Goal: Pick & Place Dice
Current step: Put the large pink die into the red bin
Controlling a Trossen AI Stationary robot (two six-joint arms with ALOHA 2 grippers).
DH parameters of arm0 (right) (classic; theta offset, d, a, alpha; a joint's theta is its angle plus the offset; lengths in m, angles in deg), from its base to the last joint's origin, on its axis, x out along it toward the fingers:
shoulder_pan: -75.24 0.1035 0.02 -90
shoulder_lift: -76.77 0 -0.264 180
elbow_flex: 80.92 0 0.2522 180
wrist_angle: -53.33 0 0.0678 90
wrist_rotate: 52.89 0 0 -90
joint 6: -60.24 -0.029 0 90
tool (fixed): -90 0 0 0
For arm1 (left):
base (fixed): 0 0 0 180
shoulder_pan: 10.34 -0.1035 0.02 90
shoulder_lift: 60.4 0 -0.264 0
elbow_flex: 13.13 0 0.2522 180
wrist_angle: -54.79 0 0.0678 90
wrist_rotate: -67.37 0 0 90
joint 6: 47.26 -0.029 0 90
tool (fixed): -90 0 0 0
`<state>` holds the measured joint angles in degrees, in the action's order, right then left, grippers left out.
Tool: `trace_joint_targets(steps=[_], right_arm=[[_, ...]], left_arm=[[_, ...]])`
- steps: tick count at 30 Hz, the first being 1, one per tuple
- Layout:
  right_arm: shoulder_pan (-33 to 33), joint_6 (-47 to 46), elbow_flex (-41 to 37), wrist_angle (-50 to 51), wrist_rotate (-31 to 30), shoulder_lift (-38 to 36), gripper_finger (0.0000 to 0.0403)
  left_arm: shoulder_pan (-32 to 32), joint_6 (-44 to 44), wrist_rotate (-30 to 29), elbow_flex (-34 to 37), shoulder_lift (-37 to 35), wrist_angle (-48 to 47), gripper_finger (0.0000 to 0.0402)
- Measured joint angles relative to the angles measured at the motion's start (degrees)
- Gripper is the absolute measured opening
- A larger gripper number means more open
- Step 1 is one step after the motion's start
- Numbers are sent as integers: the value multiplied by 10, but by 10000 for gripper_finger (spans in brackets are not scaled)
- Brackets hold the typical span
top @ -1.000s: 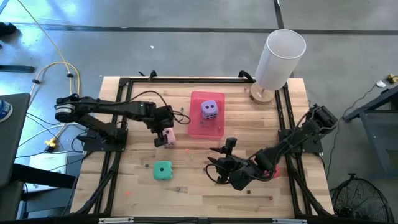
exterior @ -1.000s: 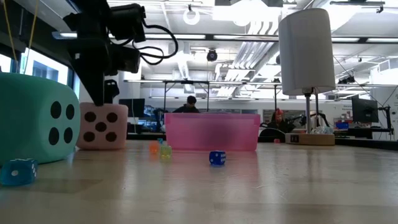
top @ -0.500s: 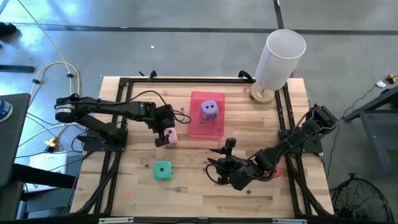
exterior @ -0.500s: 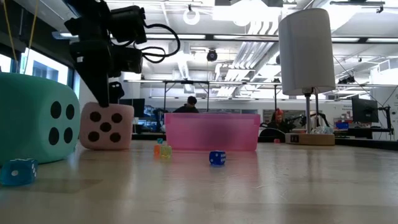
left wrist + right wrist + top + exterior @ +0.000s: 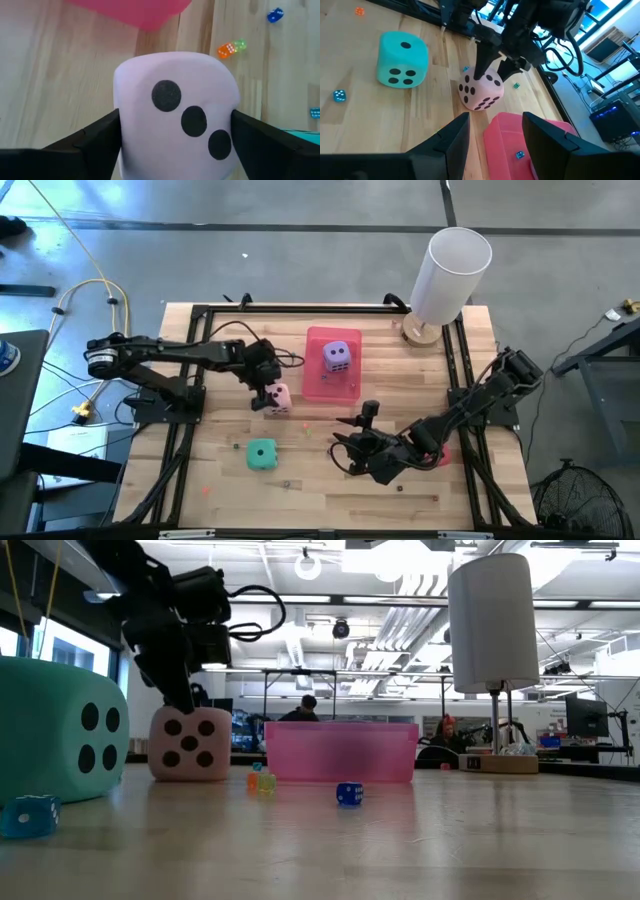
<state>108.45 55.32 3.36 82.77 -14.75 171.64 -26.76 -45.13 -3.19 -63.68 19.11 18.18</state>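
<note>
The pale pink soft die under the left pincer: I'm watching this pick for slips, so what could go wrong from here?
1. The left pincer straddles the pale pink soft die with fingers at its sides; the squashy cube could squirt out or tilt as they close.
2. The pink rectangular tray sits right beside the die, so a low carry might catch its wall.
3. Small orange and green dice lie nearby on the wooden table and could get knocked.
</note>
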Motion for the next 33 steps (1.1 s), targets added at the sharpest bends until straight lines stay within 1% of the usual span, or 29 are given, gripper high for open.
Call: trace_joint_targets(steps=[4, 8, 13, 17, 20, 23, 26, 30, 33], right_arm=[[0, 0, 0, 0, 0, 0, 174], [0, 0, 0, 1, 0, 0, 174], [0, 0, 0, 1, -3, 0, 174], [0, 0, 0, 3, -3, 0, 174], [0, 0, 0, 5, -3, 0, 174], [0, 0, 0, 5, -4, 0, 174], [0, 0, 0, 5, -5, 0, 174], [1, 0, 0, 5, -5, 0, 174], [2, 0, 0, 5, -5, 0, 174]], left_arm=[[-3, -14, 14, 0, -3, 4, 305], [8, -25, -4, -12, -21, 7, 302], [19, -26, -18, -35, -64, -3, 300], [28, -25, -19, -75, -103, -12, 296], [35, -25, -17, -106, -117, -43, 290], [43, -37, -35, -140, -124, -42, 268], [40, -33, -35, -163, -121, -42, 233], [38, -14, -35, -167, -120, -58, 186], [46, -5, -35, -168, -120, -80, 161]])
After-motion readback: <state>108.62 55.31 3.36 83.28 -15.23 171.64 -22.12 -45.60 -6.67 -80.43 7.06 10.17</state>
